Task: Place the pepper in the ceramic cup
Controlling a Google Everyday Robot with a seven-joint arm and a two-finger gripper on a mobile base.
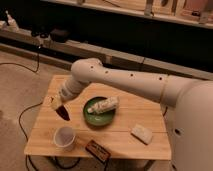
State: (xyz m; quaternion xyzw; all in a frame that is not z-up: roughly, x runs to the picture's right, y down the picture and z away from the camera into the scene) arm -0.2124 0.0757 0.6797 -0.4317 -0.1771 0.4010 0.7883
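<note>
My gripper [58, 106] hangs over the left part of the wooden table [125, 137] and is shut on the pepper [62, 113], a small dark-red chili that points down from the fingers. The ceramic cup [64, 137], small, round and white, stands upright near the table's front left. The pepper is in the air, a little above and just behind the cup's rim, slightly to its left. My white arm reaches in from the right across the table.
A dark green bowl [101, 112] at the table's middle holds a pale cream bottle-like object [103, 105]. A white block [142, 133] lies at the right front. A dark flat packet [97, 150] lies at the front edge. A cable runs along the floor on the left.
</note>
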